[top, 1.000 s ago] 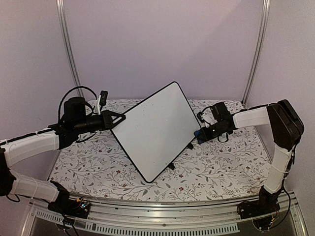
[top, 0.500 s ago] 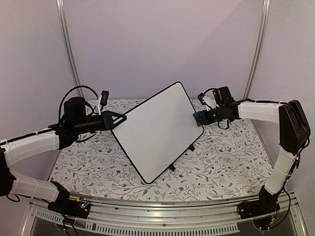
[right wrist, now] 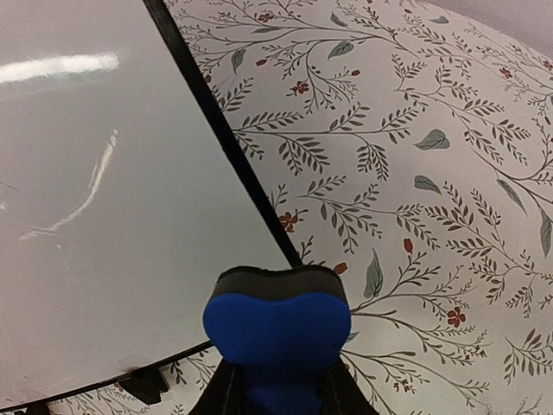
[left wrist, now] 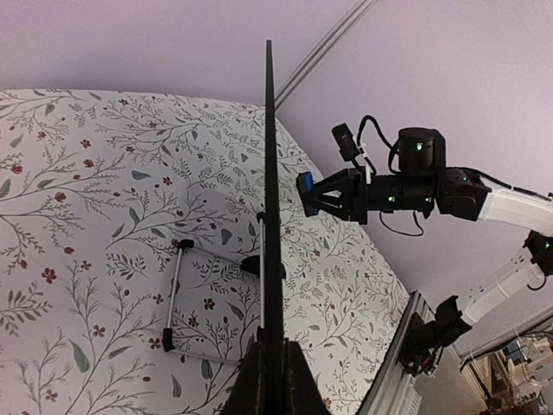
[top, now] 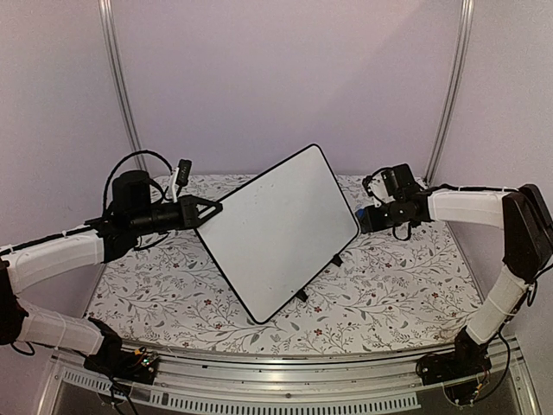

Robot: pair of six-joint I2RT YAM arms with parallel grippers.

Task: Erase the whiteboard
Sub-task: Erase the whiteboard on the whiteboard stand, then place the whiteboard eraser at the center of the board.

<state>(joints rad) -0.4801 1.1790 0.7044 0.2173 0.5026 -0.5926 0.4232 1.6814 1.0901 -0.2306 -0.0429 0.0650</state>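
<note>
The whiteboard (top: pixel 276 229) stands tilted on one corner, a glossy white face in a thin black frame. My left gripper (top: pixel 210 208) is shut on its left corner; the left wrist view shows the whiteboard (left wrist: pixel 271 173) edge-on between the fingers (left wrist: pixel 252 385). My right gripper (top: pixel 363 218) is shut on a blue eraser (top: pixel 358 214) just off the board's right corner, apart from it. In the right wrist view the eraser (right wrist: pixel 276 333) hovers over the corner of the whiteboard (right wrist: pixel 104 216), whose face shows only glare streaks.
A floral cloth (top: pixel 389 285) covers the table. The board's black feet (top: pixel 300 296) and its wire stand (left wrist: pixel 177 294) hang behind it. Metal rails (top: pixel 117 78) run up the back wall, and an aluminium rail (top: pixel 285 399) lines the near edge.
My right gripper with the eraser rose along the board's right edge, then drew back to the right, off the board. The left arm and the board have stayed still.
</note>
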